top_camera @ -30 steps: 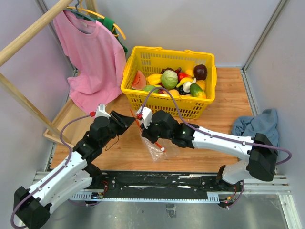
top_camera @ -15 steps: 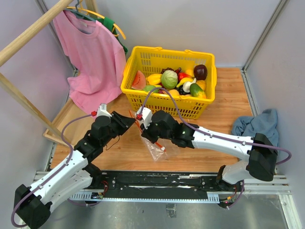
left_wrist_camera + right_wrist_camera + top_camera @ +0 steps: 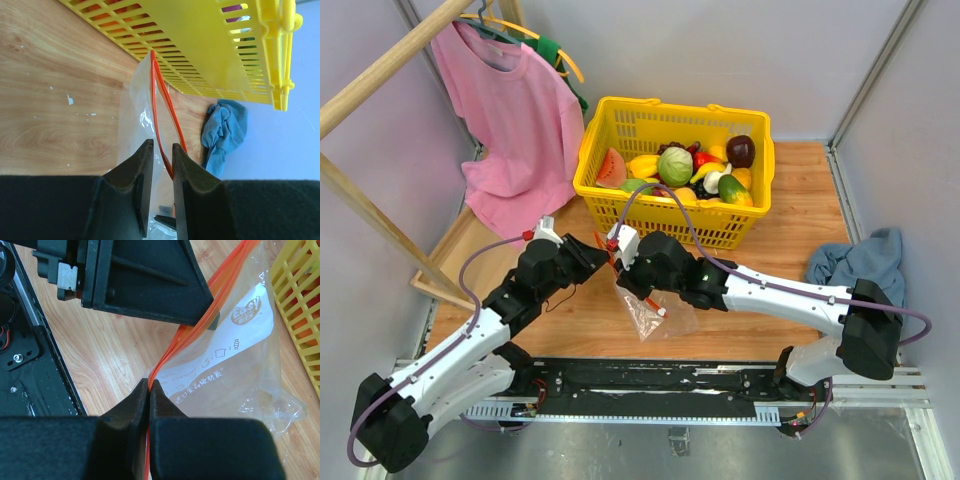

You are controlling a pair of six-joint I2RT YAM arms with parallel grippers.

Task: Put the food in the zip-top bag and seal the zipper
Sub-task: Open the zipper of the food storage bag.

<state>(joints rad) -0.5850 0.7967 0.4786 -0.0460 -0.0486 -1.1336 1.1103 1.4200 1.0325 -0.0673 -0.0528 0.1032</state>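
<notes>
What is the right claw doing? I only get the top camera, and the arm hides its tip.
Observer: The right wrist camera shows the right claw pinched shut on the thin red zipper strip of the clear crinkly plastic zip-top bag.
Operator: Which bit has the left claw got?
Observer: None that I can see. In the left wrist camera the left claw has its jaws slightly apart, and one side of the red strip runs down into the gap between them.
</notes>
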